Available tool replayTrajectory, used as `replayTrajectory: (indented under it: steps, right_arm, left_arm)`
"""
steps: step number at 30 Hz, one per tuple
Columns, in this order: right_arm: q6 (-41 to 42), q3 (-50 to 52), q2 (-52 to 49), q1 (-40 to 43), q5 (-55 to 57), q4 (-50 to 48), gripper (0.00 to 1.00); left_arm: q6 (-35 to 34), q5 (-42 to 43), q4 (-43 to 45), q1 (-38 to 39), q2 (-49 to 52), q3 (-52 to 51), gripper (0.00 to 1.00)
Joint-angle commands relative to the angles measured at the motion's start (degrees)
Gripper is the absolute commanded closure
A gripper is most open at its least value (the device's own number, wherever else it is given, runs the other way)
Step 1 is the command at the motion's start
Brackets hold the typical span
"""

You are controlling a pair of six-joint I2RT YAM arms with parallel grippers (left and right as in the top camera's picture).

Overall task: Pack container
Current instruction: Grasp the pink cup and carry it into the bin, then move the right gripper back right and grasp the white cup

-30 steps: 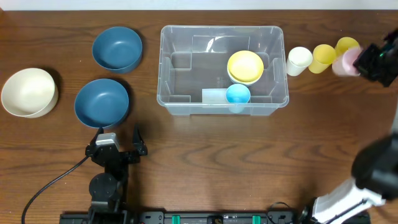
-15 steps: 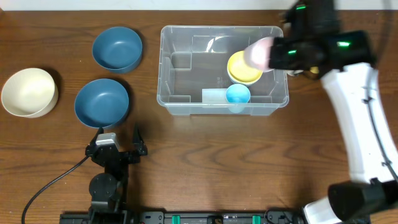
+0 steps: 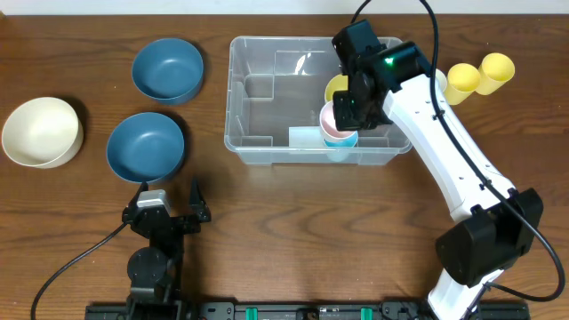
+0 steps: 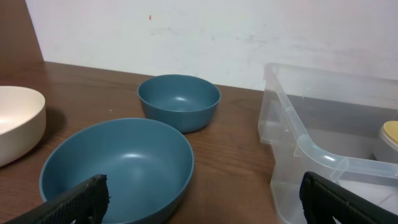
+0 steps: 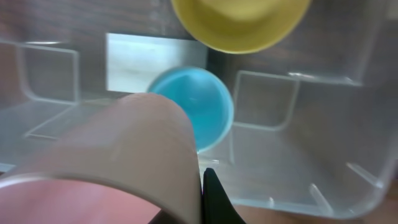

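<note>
Here right claw (image 3: 347, 111) clamps one pink cup (image 3: 329, 121) over container (image 3: 258, 89), left claw (image 3: 170, 196) apart, two blue bowls (image 3: 167, 69) (image 3: 145, 147)

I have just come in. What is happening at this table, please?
The right gripper holds a pink cup over the container, above a blue cup next to a yellow bowl. The left gripper rests open at the near side, holding nothing. Two blue bowls, a cream bowl and two yellow cups wait outside.

Overhead: straight down, far, whole table (image 3: 267, 231). Left wrist: low, level, facing blue bowls (image 4: 118, 165), container (image 4: 298, 146) at right. Right wrist: close, down into container, pink cup (image 5: 124, 162) blocking lower left. All share container.
</note>
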State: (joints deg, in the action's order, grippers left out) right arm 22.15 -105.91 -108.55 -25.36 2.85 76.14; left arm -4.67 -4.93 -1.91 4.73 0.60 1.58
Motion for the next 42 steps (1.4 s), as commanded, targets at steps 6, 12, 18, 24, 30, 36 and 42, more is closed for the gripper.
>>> replayTrajectory:
  steps: [6, 12, 18, 24, 30, 36, 42]
  right_arm:
    - [1.44, 4.48, 0.20, -0.15, 4.46, -3.13, 0.99]
    - [2.10, 11.34, 0.20, -0.09, 3.98, -8.94, 0.97]
    - [0.39, 13.31, 0.22, -0.09, 3.30, -13.33, 0.42]
    - [-2.97, 5.46, 0.35, 1.03, 1.77, -12.11, 0.43]
    - [-2.45, -9.57, 0.35, 7.19, 1.27, -5.49, 0.43]
    - [0.11, -12.22, -0.44, 18.14, -0.39, -6.03, 0.41]
    - [3.39, -8.81, -5.22, 25.27, -0.59, -7.26, 0.45]
  left_arm:
    - [0.11, -1.11, -1.88, 0.22, -0.26, -1.31, 0.02]
    - [0.11, -1.11, -1.88, 0.22, -0.26, -1.31, 0.02]
    - [0.11, -1.11, -1.88, 0.22, -0.26, -1.31, 0.02]
    - [0.11, -1.11, -1.88, 0.22, -0.26, -1.31, 0.02]
    - [0.11, -1.11, -1.88, 0.22, -0.26, -1.31, 0.02]
    - [0.11, -1.11, -1.88, 0.22, -0.26, -1.31, 0.02]
    - [0.11, -1.11, -1.88, 0.22, -0.26, -1.31, 0.02]
